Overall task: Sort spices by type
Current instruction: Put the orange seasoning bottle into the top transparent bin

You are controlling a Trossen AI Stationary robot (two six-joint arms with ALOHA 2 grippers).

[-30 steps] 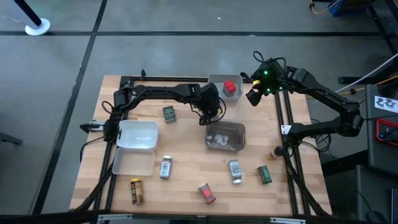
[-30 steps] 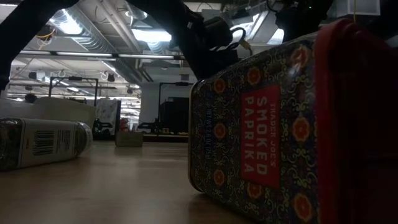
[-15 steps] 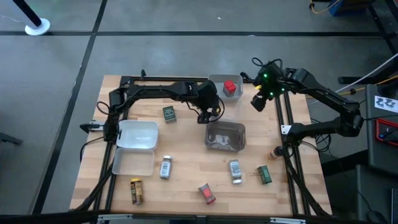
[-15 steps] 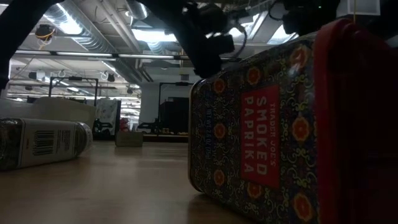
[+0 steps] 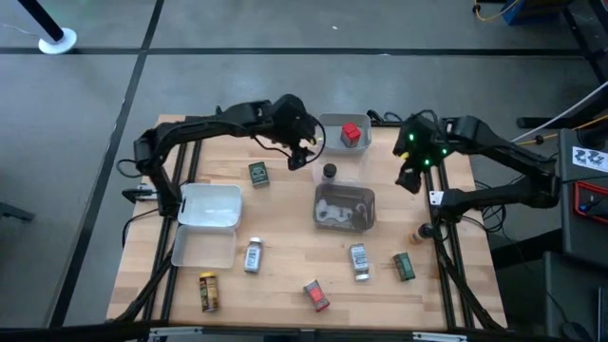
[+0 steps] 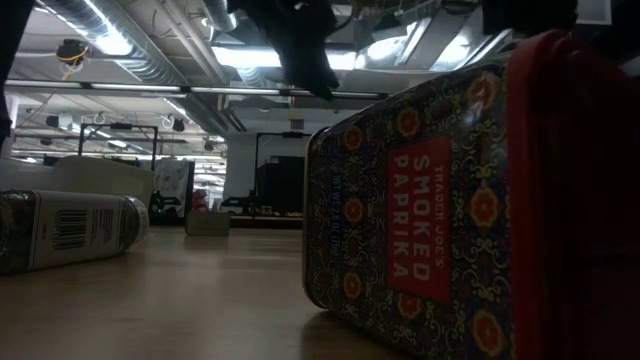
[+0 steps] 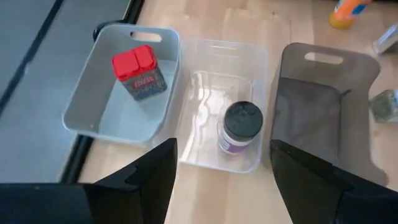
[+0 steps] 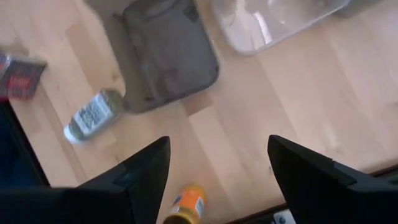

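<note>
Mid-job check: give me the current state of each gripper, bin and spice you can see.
left gripper: open, empty, above the bins
right gripper: open, empty
dark-lidded jar: upright in the clear bin
red-capped jar: inside the grey bin
smoky bin: no spice visible inside
paprika tin: lying on the table
orange jar: upright on the table

The high view looks down at an angle on the whole wooden table (image 5: 285, 256). The low view sits at table height, very close to the smoked paprika tin (image 6: 420, 210), facing the room behind. Both wrist views look down and share the dark tray (image 7: 323, 106), beside the tin.
</note>
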